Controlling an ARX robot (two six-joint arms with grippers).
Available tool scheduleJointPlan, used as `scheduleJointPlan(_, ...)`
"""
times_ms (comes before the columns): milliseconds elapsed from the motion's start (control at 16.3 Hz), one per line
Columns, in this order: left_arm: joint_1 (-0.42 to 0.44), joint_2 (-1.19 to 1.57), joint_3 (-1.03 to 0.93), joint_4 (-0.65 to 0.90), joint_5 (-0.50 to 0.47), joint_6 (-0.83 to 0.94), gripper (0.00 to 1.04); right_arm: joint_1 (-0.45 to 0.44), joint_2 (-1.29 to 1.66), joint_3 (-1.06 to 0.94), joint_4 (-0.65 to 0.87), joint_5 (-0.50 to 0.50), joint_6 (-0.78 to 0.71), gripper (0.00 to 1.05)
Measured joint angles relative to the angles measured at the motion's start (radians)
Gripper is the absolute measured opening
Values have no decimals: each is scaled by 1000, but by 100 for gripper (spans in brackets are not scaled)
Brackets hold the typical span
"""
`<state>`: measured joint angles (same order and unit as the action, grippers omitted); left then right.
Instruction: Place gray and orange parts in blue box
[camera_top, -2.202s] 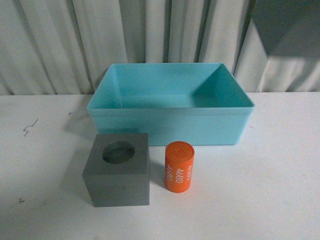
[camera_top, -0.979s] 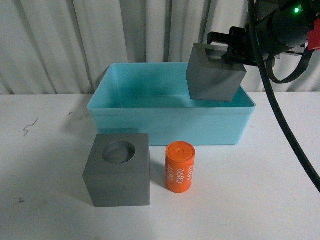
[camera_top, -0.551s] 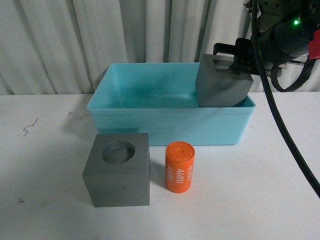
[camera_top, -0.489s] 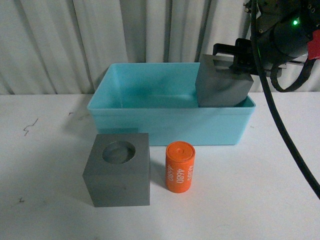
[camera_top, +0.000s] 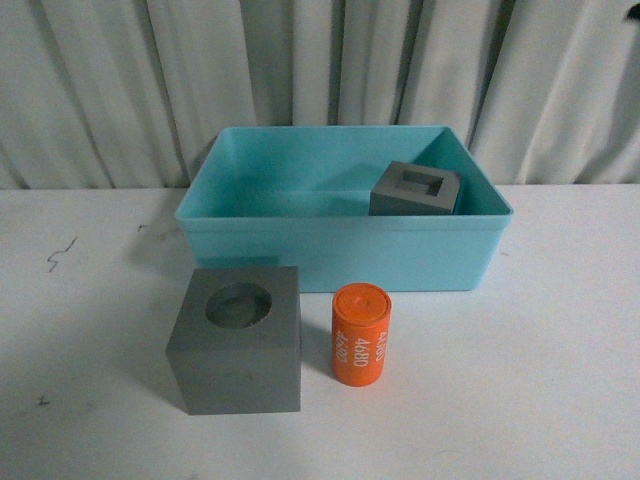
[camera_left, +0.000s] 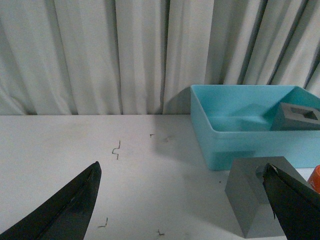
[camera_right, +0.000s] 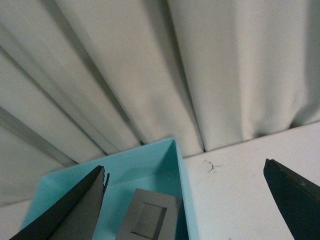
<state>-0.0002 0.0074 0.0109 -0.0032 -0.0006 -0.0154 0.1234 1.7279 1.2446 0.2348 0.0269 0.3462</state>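
Nearest on the table (camera_top: 560, 350): gray cube with round recess (camera_top: 236, 340), recess up, and just beside it on its right the orange cylinder (camera_top: 360, 333), upright, "4680" in white down its side. The two are apart, with a narrow gap. Behind both sits the blue box (camera_top: 340, 245), long side facing the robot, close to the cylinder but not touching it. The gray cube with square recess (camera_top: 415, 189) is inside the box, in the right rear part near the right wall, recess up; contact with the wall can't be told. A pleated white curtain (camera_top: 300, 60) hangs behind everything. Only a bit of the right arm shows in the front view, at the top right edge. Left jaws are spread wide and empty in the left wrist view, over the table left of the round-recess cube. Right jaws are also spread wide and empty, high up, looking down on the box corner that holds the square-recess cube.
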Motion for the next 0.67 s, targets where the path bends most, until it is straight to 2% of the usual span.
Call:
scheduleJointPlan(61, 0, 0, 0, 0, 0, 0, 98, -35, -156, -122, 21, -26, 25, 98)
scheduleJointPlan(184, 0, 0, 0, 0, 0, 0, 98, -67, -409, -380, -26, 1, 24, 98)
scheduleJointPlan(306, 0, 0, 0, 0, 0, 0, 98, -1, -692, -718, -233, 59, 91, 98)
scheduleJointPlan(428, 0, 0, 0, 0, 0, 0, 98, 67, -844, -854, -304, 92, 169, 98)
scheduleJointPlan(489, 0, 0, 0, 0, 0, 0, 98, 65, -836, -879, -161, 119, 157, 95)
scheduleJointPlan(551, 0, 0, 0, 0, 1, 0, 98, 42, -843, -978, 147, 136, 44, 83)
scheduleJointPlan(673, 0, 0, 0, 0, -1, 0, 98, 13, -908, -1122, 388, 111, -194, 61)
